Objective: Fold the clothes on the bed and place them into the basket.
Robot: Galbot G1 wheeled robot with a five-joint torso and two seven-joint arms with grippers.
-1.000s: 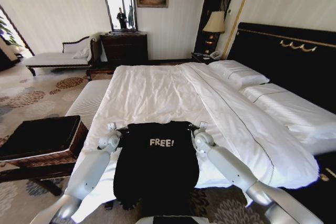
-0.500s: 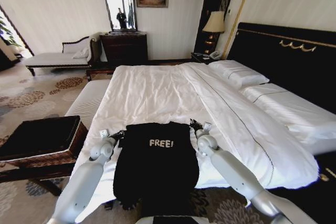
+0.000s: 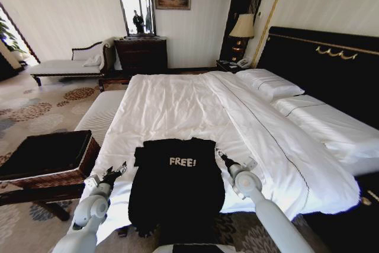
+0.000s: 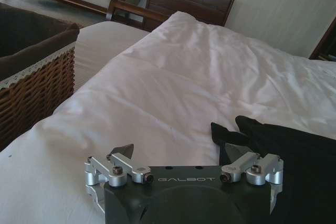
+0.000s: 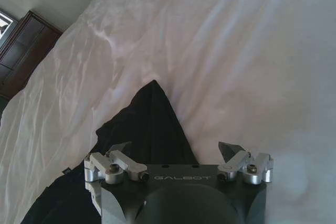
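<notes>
Evidently, both the left tool (image 3: 112, 172) and the right tool (image 3: 224, 159) had drawn back from the black top's (image 3: 177, 188) shoulders, fingers spread and empty, leaving it flat between them at the bed's (image 3: 177, 99) near side, unfolded, basket (image 3: 50, 161) beyond the left tool.

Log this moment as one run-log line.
top: flat on bed edge | left gripper: open, beside it | right gripper: open, beside it | basket: holds no clothes
</notes>
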